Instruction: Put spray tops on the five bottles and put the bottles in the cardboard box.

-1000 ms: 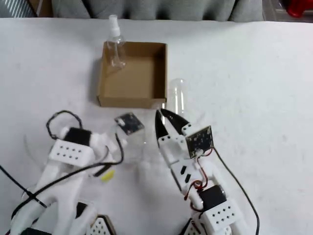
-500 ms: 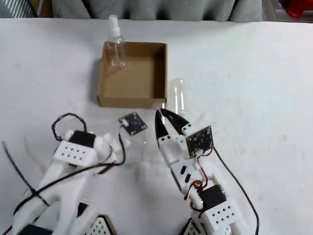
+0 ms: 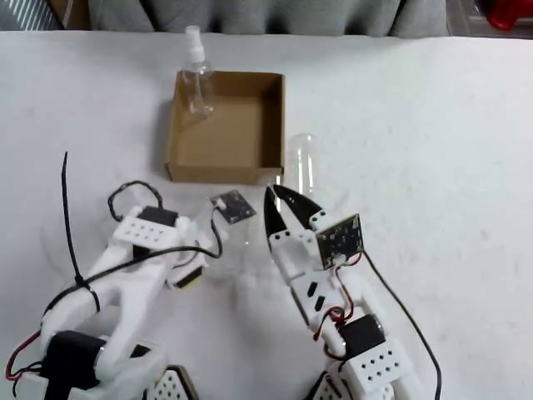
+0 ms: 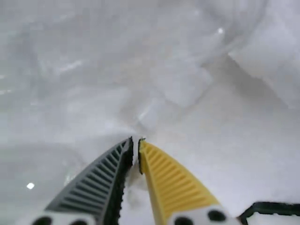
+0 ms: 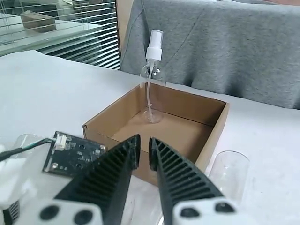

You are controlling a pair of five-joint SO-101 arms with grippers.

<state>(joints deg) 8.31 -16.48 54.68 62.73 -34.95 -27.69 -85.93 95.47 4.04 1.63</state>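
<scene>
left gripper (image 4: 136, 143), on the near side of the cardboard box (image 3: 223, 172), pointed down at the white cloth (image 3: 433, 125). its jaws met tip to tip with nothing seen between them. a clear shape beneath it was too blurred to identify. right gripper (image 5: 144, 143), also on the near side, aimed at the box with jaws almost together and empty. an uncapped bottle (image 3: 301, 162) lay on its side just beside the box's near right corner, probably staged for capping; the box wall crowded access there. one capped bottle (image 3: 197, 87) stood in the box's far left corner, judged finished.
</scene>
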